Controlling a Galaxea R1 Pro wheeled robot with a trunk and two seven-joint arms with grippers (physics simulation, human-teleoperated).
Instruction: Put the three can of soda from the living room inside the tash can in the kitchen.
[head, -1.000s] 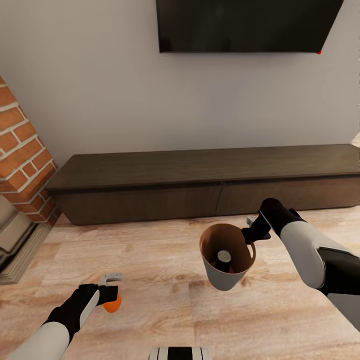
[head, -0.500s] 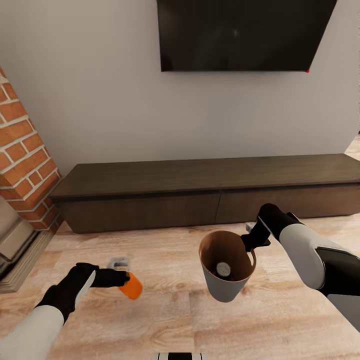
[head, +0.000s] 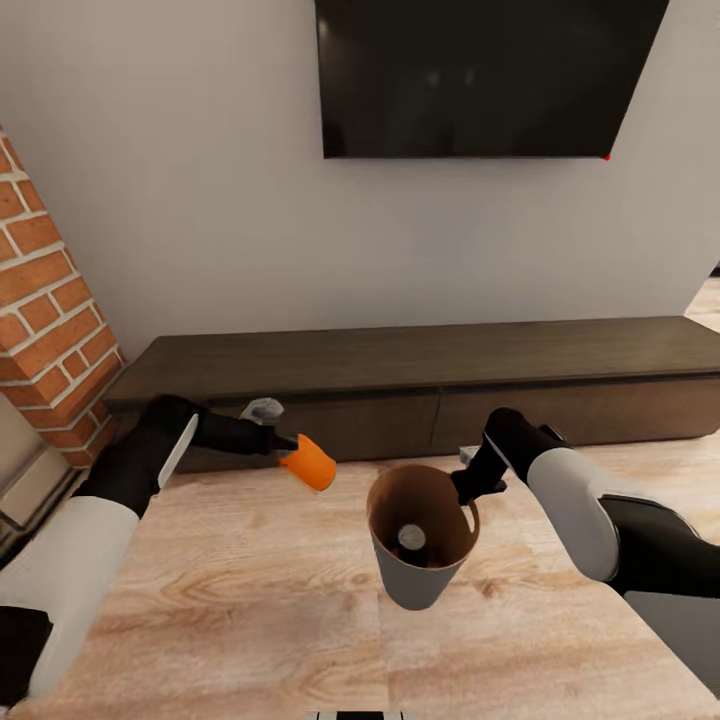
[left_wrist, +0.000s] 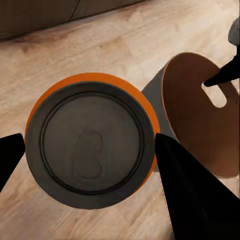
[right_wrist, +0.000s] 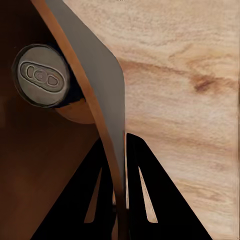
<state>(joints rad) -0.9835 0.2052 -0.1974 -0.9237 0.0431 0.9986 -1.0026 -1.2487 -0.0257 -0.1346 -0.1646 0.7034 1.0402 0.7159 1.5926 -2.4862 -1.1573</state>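
I am gripping an orange soda can (head: 309, 462) in my left claw (head: 291, 449), just beside the trash can (head: 418, 570). My right claw (head: 466, 487) is pinching its rim above the wood floor (head: 250, 610); another can (head: 411, 539) is lying inside.

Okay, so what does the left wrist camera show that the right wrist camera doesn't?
Left wrist alone: the orange soda can seen top-on between the left gripper fingers, plus a strip of the dark cabinet.

Right wrist alone: another can lying inside the bin.

Both: the trash can with its brown inside and pale outer wall, and the wood plank floor.
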